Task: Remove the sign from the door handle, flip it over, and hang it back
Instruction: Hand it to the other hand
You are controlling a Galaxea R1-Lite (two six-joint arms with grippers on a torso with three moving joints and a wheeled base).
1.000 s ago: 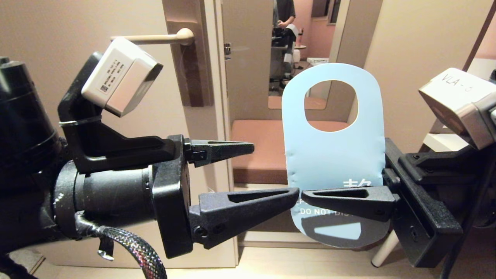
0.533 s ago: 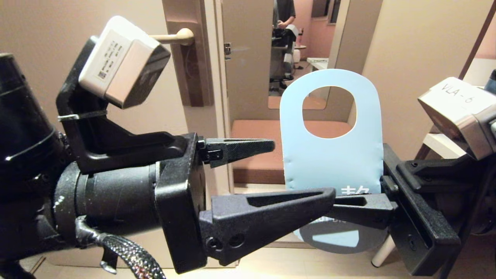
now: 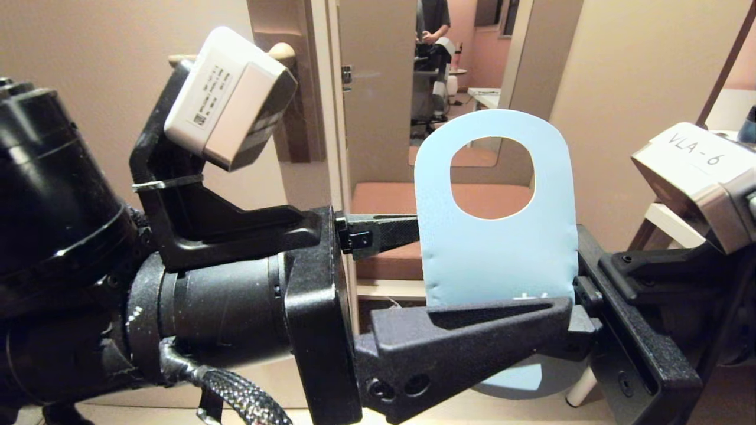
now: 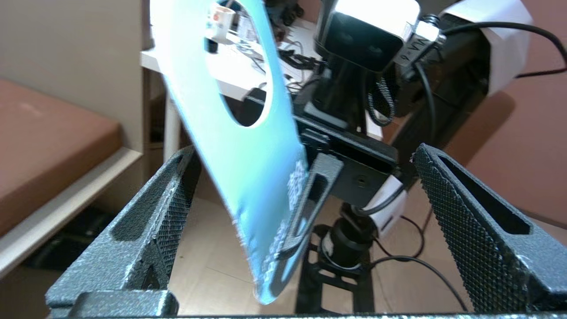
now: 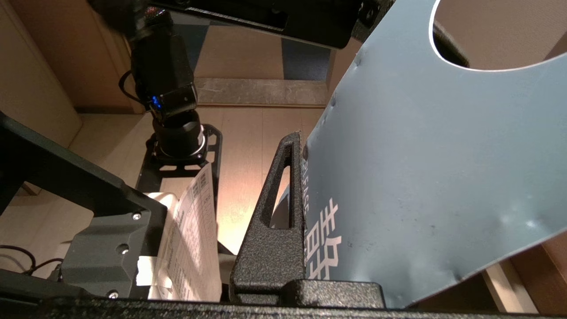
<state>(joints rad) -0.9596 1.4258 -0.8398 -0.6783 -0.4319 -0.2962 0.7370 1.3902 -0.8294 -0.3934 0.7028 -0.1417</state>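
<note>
From the head camera, the sign (image 3: 496, 260) stands upright in mid-air, off the handle (image 3: 282, 53), which peeks out beyond the left arm's camera on the door. The right gripper (image 3: 576, 321) pinches the sign's lower part; the left gripper (image 3: 472, 277) straddles the sign, jaws spread wide. In the left wrist view, the sign (image 4: 248, 168) hangs tilted between the splayed fingers (image 4: 164, 221), touching neither. In the right wrist view, one finger (image 5: 277, 221) presses against the sign's printed face (image 5: 421, 177).
</note>
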